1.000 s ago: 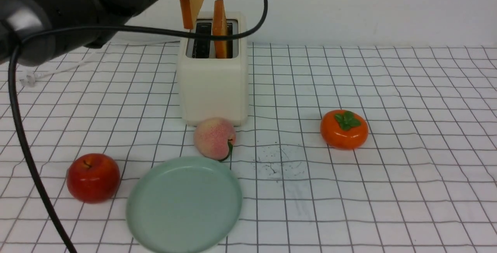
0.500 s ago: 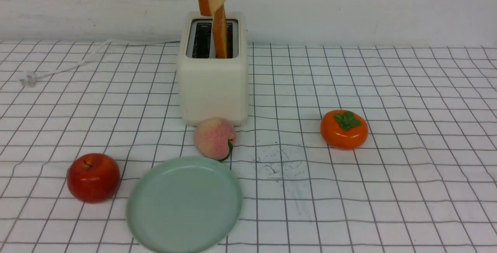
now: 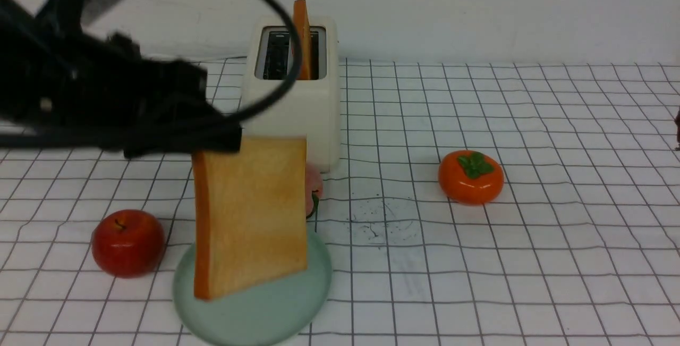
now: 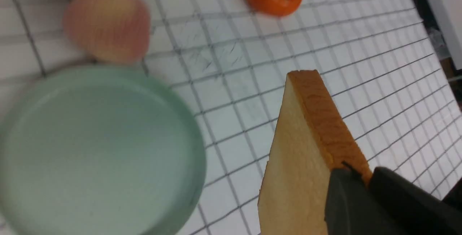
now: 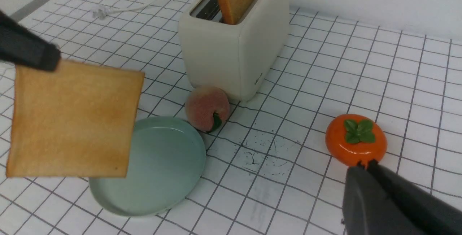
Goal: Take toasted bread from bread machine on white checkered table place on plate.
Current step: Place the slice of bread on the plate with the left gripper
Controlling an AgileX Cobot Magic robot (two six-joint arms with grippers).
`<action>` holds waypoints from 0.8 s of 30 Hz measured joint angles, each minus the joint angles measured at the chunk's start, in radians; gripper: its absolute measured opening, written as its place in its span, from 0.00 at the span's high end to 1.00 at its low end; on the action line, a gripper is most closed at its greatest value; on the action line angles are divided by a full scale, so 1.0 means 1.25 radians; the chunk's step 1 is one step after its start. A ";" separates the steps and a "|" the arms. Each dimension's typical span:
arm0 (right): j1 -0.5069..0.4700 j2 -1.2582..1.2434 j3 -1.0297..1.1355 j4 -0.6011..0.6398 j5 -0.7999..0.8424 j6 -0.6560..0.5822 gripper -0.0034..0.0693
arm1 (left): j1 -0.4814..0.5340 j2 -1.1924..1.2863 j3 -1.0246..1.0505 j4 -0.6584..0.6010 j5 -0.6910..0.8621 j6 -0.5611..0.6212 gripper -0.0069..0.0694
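My left gripper (image 3: 226,143) is shut on the top edge of one toasted bread slice (image 3: 249,213), which hangs upright just above the mint-green plate (image 3: 265,325). In the left wrist view the dark fingers (image 4: 346,199) pinch the slice's crust (image 4: 325,119), with the plate (image 4: 90,148) below and to one side. A second slice (image 3: 302,32) stands in the right slot of the cream bread machine (image 3: 297,112) on the white checkered table (image 3: 531,255). My right gripper (image 5: 364,164) is shut and empty, high above the table.
A red apple (image 3: 127,242) sits left of the plate. A peach (image 5: 206,107) lies between the plate and the toaster. An orange persimmon (image 3: 470,176) rests to the right. The toaster's white cord (image 5: 137,7) trails off at the back left.
The left arm has carried the slice from above the toaster down and toward me, to just over the plate. The second slice stays in its slot.
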 joint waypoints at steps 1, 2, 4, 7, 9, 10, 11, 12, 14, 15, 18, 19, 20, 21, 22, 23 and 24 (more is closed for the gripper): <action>0.000 0.000 0.000 0.002 0.002 -0.005 0.97 | 0.000 -0.002 0.038 -0.010 -0.024 0.007 0.85; 0.000 0.000 0.000 0.002 0.003 -0.005 0.97 | 0.000 -0.002 0.038 -0.010 -0.030 0.009 0.85; 0.000 0.000 0.000 0.004 0.018 -0.005 0.97 | 0.000 0.006 0.118 -0.044 -0.116 0.039 0.85; 0.000 0.000 0.000 0.009 0.032 -0.005 0.97 | 0.000 0.023 0.153 -0.072 -0.178 0.070 0.85; 0.000 0.000 0.000 0.021 0.040 -0.005 0.97 | 0.000 0.061 0.164 -0.098 -0.220 0.089 0.85; 0.000 0.000 0.000 0.024 0.040 -0.005 0.97 | 0.000 0.074 0.165 -0.105 -0.233 0.094 0.85; 0.000 0.000 0.000 0.026 0.041 -0.005 0.97 | 0.000 0.088 0.165 -0.111 -0.238 0.097 0.85; 0.000 0.000 0.000 0.028 0.042 -0.005 0.97 | 0.000 0.103 0.165 -0.118 -0.245 0.101 0.85; 0.000 0.000 0.000 0.034 0.046 -0.005 0.97 | 0.000 0.139 0.165 -0.133 -0.250 0.108 0.85; 0.000 0.000 0.000 0.036 0.046 -0.005 0.97 | 0.000 0.154 0.165 -0.138 -0.250 0.109 0.85; 0.000 0.000 0.000 0.040 0.050 -0.005 0.96 | 0.000 0.188 0.165 -0.153 -0.254 0.110 0.85; 0.000 0.000 0.000 0.040 0.052 -0.005 0.96 | 0.000 0.193 0.165 -0.156 -0.259 0.110 0.85; 0.000 0.000 0.000 0.041 0.056 -0.005 0.96 | 0.000 0.198 0.165 -0.158 -0.261 0.110 0.84; 0.000 0.000 0.000 0.041 0.068 -0.005 0.96 | 0.000 0.202 0.165 -0.160 -0.266 0.110 0.81; 0.000 0.000 0.000 0.042 0.080 -0.005 0.96 | 0.000 0.204 0.165 -0.162 -0.268 0.110 0.78; 0.000 0.000 0.000 0.042 0.087 -0.005 0.96 | 0.000 0.204 0.165 -0.162 -0.268 0.110 0.78; 0.000 0.000 0.000 0.043 0.105 -0.005 0.96 | 0.000 0.206 0.165 -0.162 -0.269 0.110 0.74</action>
